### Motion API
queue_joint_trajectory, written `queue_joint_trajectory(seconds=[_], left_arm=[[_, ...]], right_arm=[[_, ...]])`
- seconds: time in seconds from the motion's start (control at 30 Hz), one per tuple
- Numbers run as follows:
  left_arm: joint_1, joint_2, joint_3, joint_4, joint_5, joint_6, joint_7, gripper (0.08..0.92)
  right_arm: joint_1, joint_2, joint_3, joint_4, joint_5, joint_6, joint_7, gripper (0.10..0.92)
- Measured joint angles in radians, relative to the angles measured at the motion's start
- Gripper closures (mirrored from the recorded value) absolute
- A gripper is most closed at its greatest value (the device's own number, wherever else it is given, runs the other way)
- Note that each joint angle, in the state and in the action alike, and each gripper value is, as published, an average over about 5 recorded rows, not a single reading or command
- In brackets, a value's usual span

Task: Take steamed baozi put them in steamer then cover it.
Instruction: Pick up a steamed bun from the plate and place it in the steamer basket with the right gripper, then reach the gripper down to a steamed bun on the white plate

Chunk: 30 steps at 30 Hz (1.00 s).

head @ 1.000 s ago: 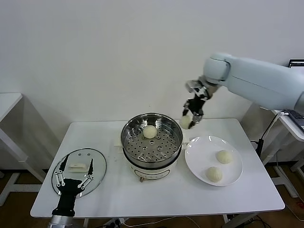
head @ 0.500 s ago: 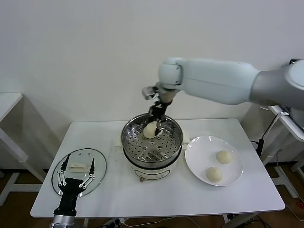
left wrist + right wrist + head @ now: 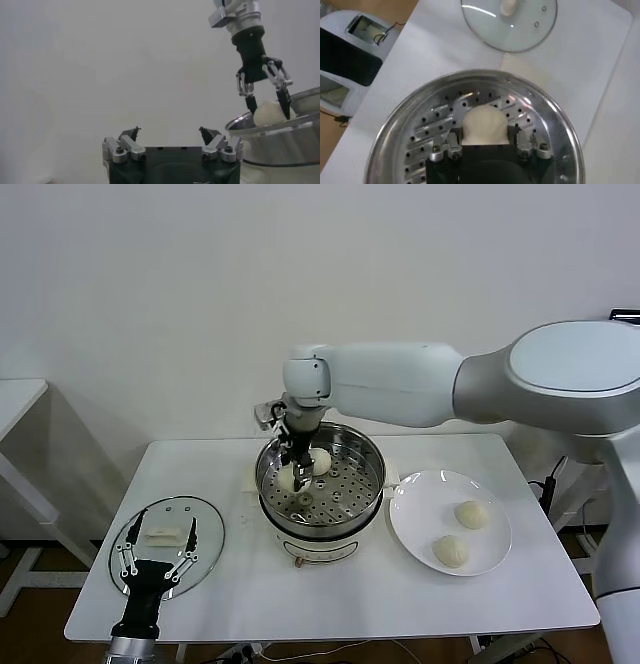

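No text, label, brand, number or sign is showing legibly in any view. The steamer (image 3: 320, 484) and its white base are displaying no readable marking, and neither are the cover (image 3: 166, 542), the white plate (image 3: 420, 519) or the desk (image 3: 330, 599). The white arm shells and the dark end effector bodies are likewise bearing no lettering that can be made out

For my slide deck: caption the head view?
Right gripper lowers a baozi into the steamer; left gripper waits, open.
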Motion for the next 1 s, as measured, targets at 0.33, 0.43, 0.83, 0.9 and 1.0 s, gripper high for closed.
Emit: queue_joint_trajectory(seconds=[0.33, 0.43, 0.83, 0.9, 1.0], left_arm=[[0.004, 0.002, -0.007, -0.004, -0.007, -0.001, -0.002, 0.177], [0.006, 0.004, -0.012, -0.005, -0.011, -0.002, -0.002, 0.177], [0.007, 0.005, -0.015, -0.005, -0.019, -0.003, -0.004, 0.177], [0.004, 0.007, -0.012, -0.003, -0.02, -0.002, -0.004, 0.177], [-0.001, 0.009, -0.006, -0.001, -0.019, 0.0, -0.005, 0.177]], right_arm=[[-0.046, 0.021, -0.005, -0.02, -0.011, -0.007, 0.032, 0.394], [-0.051, 0.021, -0.007, -0.019, -0.011, -0.007, 0.041, 0.348], [-0.021, -0.044, 0.025, 0.046, -0.035, -0.003, 0.056, 0.203], [-0.001, -0.082, 0.035, 0.078, -0.046, 0.003, 0.048, 0.203], [0.035, -0.157, 0.045, 0.128, -0.067, 0.016, 0.025, 0.203]])
